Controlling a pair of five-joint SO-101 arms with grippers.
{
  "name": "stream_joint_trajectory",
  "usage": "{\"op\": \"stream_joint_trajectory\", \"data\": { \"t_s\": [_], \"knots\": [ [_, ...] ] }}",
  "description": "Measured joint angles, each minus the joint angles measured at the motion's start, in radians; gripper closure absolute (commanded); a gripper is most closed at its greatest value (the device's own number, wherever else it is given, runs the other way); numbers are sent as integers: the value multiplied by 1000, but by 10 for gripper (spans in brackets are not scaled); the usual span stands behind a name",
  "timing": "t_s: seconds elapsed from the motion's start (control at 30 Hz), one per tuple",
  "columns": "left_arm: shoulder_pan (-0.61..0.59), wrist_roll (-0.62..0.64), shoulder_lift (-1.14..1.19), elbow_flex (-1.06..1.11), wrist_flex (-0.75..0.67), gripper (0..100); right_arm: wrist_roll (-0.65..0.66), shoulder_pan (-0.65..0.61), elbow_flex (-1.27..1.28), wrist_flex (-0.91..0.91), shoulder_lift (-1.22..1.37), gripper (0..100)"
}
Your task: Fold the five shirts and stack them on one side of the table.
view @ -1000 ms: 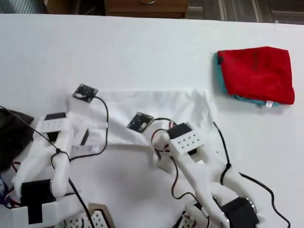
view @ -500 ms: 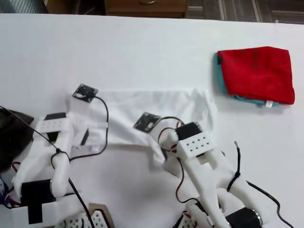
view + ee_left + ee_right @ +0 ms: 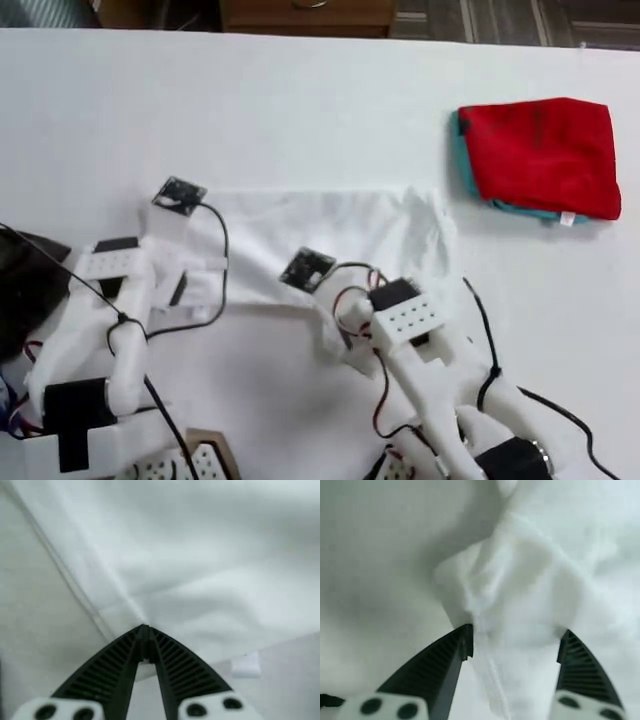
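Observation:
A white shirt (image 3: 320,230) lies as a long folded strip across the middle of the white table (image 3: 300,110). My left gripper (image 3: 190,285) sits at the strip's left end; in the left wrist view it (image 3: 144,632) is shut on the shirt's hem (image 3: 200,555). My right gripper (image 3: 338,322) stands at the strip's near edge, open, with a bunched corner of the shirt (image 3: 520,595) between its fingers (image 3: 455,650). At the far right, a folded red shirt (image 3: 540,150) rests on a folded teal one (image 3: 465,165).
A dark object (image 3: 20,290) lies at the table's left edge beside the left arm's base. Wooden furniture (image 3: 305,15) stands beyond the far edge. Cables loop over both arms near the front.
The right arm has drawn back toward the table's front and slightly right, and the shirt's near corner trails down with it. The left arm has kept still.

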Motion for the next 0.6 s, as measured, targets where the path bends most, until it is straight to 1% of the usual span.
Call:
{"op": "stream_joint_trajectory", "data": {
  "t_s": [0.07, 0.17, 0.37, 0.43, 0.53, 0.6],
  "knots": [
    [0, 0, 0, 0, 0, 972, 34, 28, 0, -20, 38, 723],
    [0, 0, 0, 0, 0, 972, 81, 31, -14, -32, 135, 723],
    [0, 0, 0, 0, 0, 972, 92, 34, -101, -5, 284, 733],
    [0, 0, 0, 0, 0, 972, 92, 34, -123, -2, 311, 796],
    [0, 0, 0, 0, 0, 972, 94, 44, -160, -2, 348, 995],
    [0, 0, 0, 0, 0, 972, 94, 48, -190, -3, 373, 952]
  ]
}}
